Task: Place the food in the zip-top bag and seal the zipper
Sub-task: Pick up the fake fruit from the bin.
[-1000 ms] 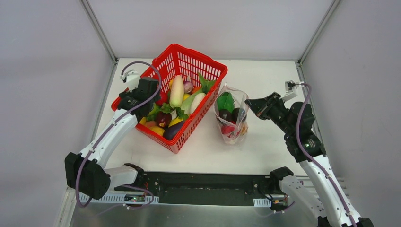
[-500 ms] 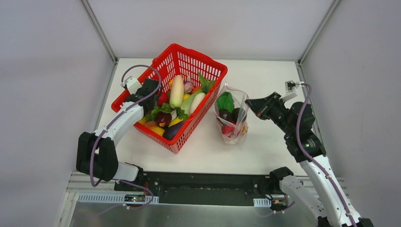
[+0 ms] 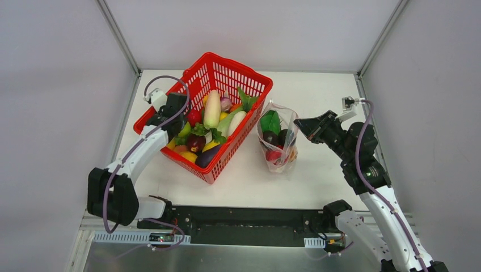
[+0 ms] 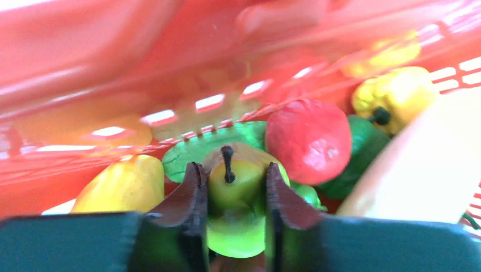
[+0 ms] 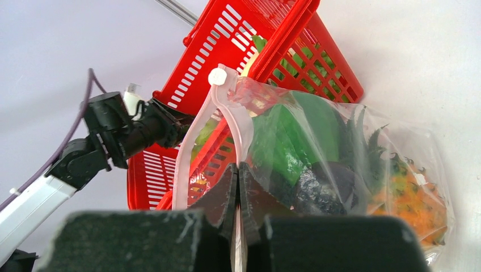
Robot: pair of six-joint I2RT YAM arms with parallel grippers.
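Observation:
Inside the red basket, my left gripper is shut on a yellow-green fruit with a black stem, both pads pressing its sides. A red fruit, a yellow piece and a yellow pepper lie around it. The clear zip-top bag stands right of the basket, its mouth open. It holds a green leafy vegetable, a dark eggplant and an orange pineapple. My right gripper is shut on the bag's mouth edge by the pink zipper.
The basket also holds white radishes and more food. White table lies around basket and bag, with grey walls behind and on both sides. The black base rail runs along the near edge.
My left gripper has dipped into the basket's left side and its jaws have come together on the yellow-green fruit. The right arm and the bag have stayed still.

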